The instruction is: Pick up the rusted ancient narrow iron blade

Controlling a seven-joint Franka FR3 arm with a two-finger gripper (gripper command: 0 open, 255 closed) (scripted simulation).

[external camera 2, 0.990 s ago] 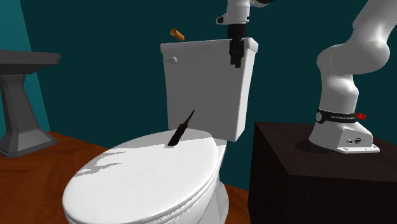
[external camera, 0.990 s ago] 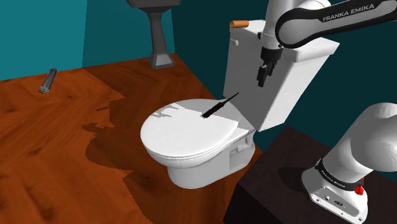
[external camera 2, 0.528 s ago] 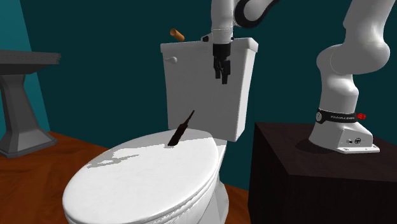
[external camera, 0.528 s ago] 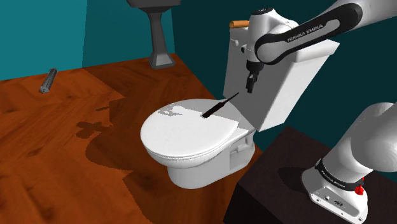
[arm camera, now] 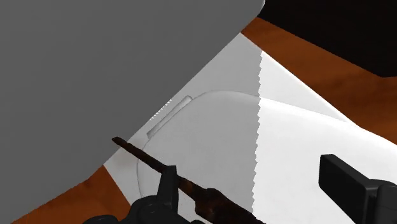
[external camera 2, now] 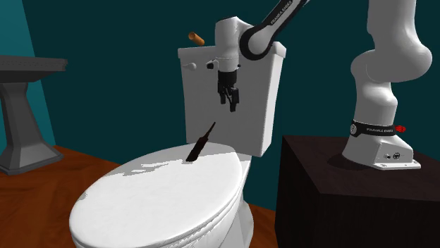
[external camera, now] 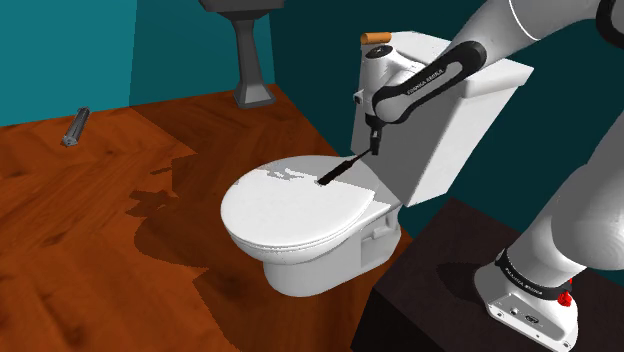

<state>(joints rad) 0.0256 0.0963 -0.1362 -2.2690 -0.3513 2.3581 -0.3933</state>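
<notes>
- The blade [external camera: 340,170] lay slanted on the toilet lid [external camera: 290,215], its thin end propped against the tank [external camera: 440,130]. The raised end probably leaves room for a grip.
- The gripper [external camera 2: 230,104] hung just above that end, pointing down.
- The fingers [arm camera: 353,184] stood wide apart and held nothing. The blade ran close by one finger; contact could not be told.

On the toilet lid [external camera: 290,215], slanting up toward the tank [external camera: 445,120] behind: the blade [external camera: 338,172]. Just above its upper end, the tool [external camera: 373,146]. Atop the tank, a small cylinder [external camera: 376,39].
</notes>
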